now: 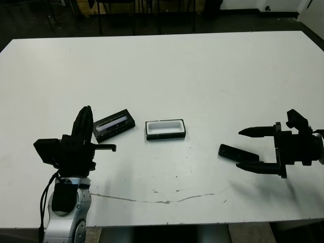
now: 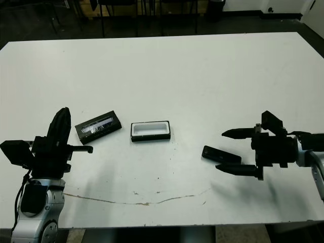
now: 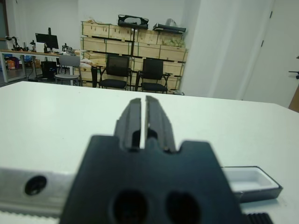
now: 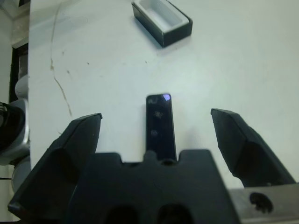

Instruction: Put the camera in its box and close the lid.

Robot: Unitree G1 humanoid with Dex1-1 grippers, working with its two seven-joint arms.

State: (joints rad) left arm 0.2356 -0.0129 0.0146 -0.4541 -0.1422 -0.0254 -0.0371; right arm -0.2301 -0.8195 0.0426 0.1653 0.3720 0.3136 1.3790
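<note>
- Right now the right gripper [image 1: 248, 149] stands wide open, its two black fingers either side of the slim black bar-shaped camera [image 1: 231, 151] lying on the white table [image 1: 202, 76].
- Over on the left, the left gripper [image 1: 85, 123] is pinched shut, empty, just beside the flat black lid [image 1: 114, 124] with its glossy stripe.
- Between them sits the small black box [image 1: 165, 129], white-lined, open.

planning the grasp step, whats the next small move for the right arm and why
Probably lower the right gripper and shut it on the camera. Its jaws are wide open with the camera lying on the table between them, not yet held. The box sits open and empty further left, with the lid beside it, so picking up the camera comes first.
</note>
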